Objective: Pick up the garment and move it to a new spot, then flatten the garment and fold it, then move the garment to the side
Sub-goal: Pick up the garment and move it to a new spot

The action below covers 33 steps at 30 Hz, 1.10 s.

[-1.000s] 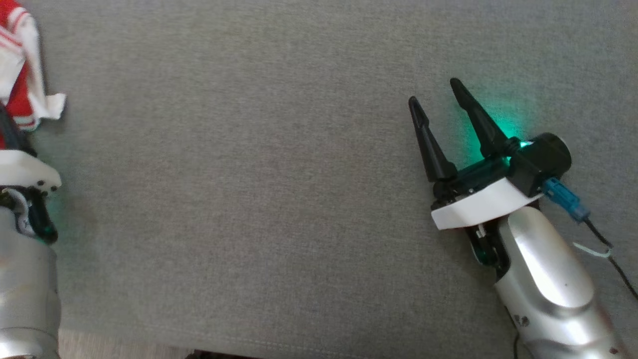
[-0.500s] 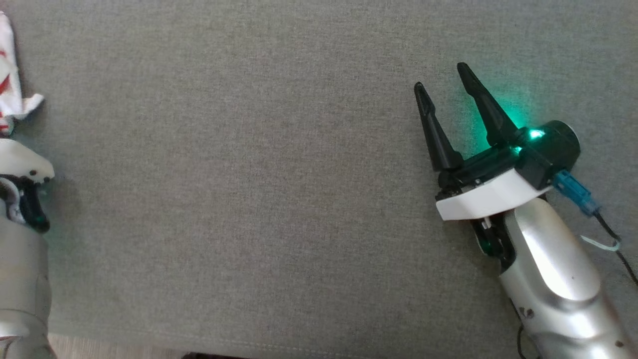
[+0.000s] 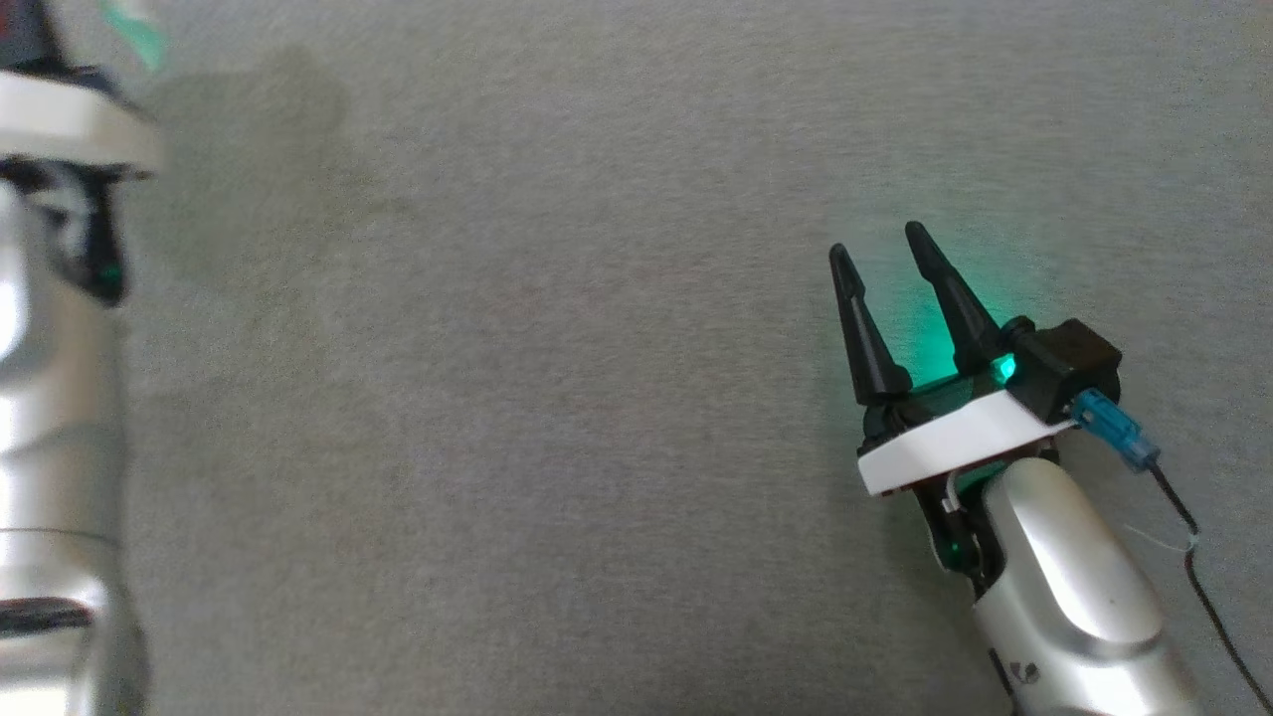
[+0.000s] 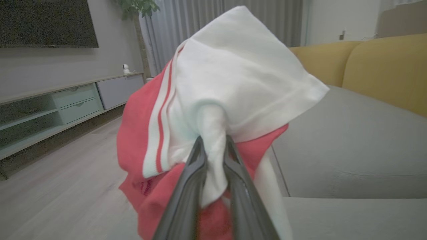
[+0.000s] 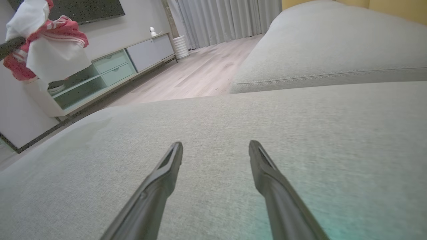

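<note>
The garment (image 4: 233,83) is red and white with red stripes. It hangs bunched in the air in the left wrist view, a white fold pinched between the two dark fingers of my left gripper (image 4: 213,141), which is shut on it. In the right wrist view the garment (image 5: 46,43) dangles at the upper left, lifted above the cushion. My right gripper (image 3: 880,244) hovers low over the grey cushion at the right of the head view, open with nothing between its fingers (image 5: 173,156). My left forearm (image 3: 55,398) runs along the left edge of the head view.
A grey sofa cushion (image 3: 517,398) spreads under both arms. Yellow backrests (image 4: 383,66) stand behind a second grey seat. Beyond the sofa edge lie a wooden floor (image 5: 200,76), a low cabinet (image 5: 110,70), a wall television and curtains.
My left gripper has closed on the garment and lifted it off the cushion, out of the head view's top left. The head view has shifted. The right gripper stays open.
</note>
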{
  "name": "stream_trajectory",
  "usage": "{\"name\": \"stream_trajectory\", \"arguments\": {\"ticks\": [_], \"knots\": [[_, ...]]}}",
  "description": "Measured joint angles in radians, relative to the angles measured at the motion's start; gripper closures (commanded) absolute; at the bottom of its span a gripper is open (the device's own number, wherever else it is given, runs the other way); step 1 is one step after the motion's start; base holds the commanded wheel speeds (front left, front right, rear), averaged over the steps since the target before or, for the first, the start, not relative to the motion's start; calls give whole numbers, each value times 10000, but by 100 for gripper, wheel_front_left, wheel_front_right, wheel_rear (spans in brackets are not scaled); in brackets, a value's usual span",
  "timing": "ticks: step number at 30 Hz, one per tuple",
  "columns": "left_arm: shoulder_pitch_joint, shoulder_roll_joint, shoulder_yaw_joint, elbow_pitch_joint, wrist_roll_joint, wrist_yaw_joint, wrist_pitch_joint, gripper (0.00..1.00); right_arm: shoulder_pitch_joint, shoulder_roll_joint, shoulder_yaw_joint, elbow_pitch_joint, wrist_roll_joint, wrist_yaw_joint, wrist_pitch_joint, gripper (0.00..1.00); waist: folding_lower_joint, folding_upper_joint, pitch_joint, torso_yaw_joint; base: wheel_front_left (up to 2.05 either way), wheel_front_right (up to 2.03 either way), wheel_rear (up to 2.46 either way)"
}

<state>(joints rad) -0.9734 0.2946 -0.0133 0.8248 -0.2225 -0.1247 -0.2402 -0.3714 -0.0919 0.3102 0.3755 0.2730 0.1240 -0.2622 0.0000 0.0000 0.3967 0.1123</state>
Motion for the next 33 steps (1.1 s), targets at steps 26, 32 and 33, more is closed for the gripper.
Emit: {"name": "stream_trajectory", "arguments": {"ticks": [26,32,33], "knots": [[4387,-2527,-4543,-1133,-2606,332,-90,0,686,265,-253,341,692,0,2,0,-1,0,-1399,-3222,0,0,0],[5574,-2516,-3152,-2228,-2048,794,-94,0,872,293,-575,401,704,0,27,0,-1,0,-1539,-2825,0,0,0],[5831,-2499,-2894,-2420,-1908,825,-94,0,892,295,-635,397,704,0,27,0,-1,0,-1580,-2749,0,0,0]]}}
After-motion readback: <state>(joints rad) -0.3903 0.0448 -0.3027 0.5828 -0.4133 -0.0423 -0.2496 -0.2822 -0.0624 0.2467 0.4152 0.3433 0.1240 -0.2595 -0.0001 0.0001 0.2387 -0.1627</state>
